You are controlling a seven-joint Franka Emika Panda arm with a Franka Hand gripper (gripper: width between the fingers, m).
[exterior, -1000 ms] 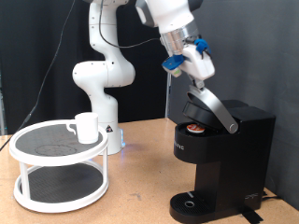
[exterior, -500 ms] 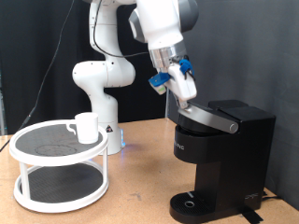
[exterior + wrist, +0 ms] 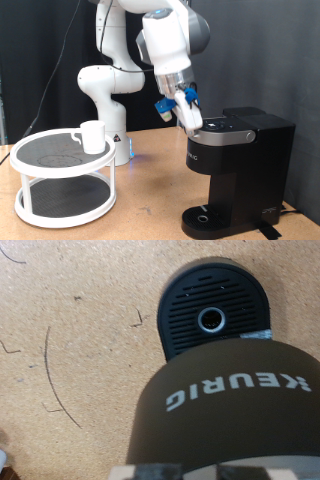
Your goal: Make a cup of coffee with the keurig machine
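The keurig machine (image 3: 238, 165) stands at the exterior view's right with its lid down flat. My gripper (image 3: 190, 112) is at the front edge of the lid, fingers touching or almost touching it, holding nothing that I can see. The wrist view looks straight down over the machine's rounded front (image 3: 230, 405) with the KEURIG lettering, onto the round drip base (image 3: 212, 318). The drip base (image 3: 207, 218) is bare. The cup (image 3: 92, 135), a small white mug, stands on the top tier of a white round rack (image 3: 62, 180) at the exterior view's left.
The white robot base (image 3: 108, 90) stands behind the rack. A black curtain backs the scene. The wooden table (image 3: 70, 350) shows dark scratches around the machine's base.
The lid was raised with an orange-topped pod showing inside; it has swung down shut. My gripper has moved down and towards the exterior view's left with the lid's front edge.
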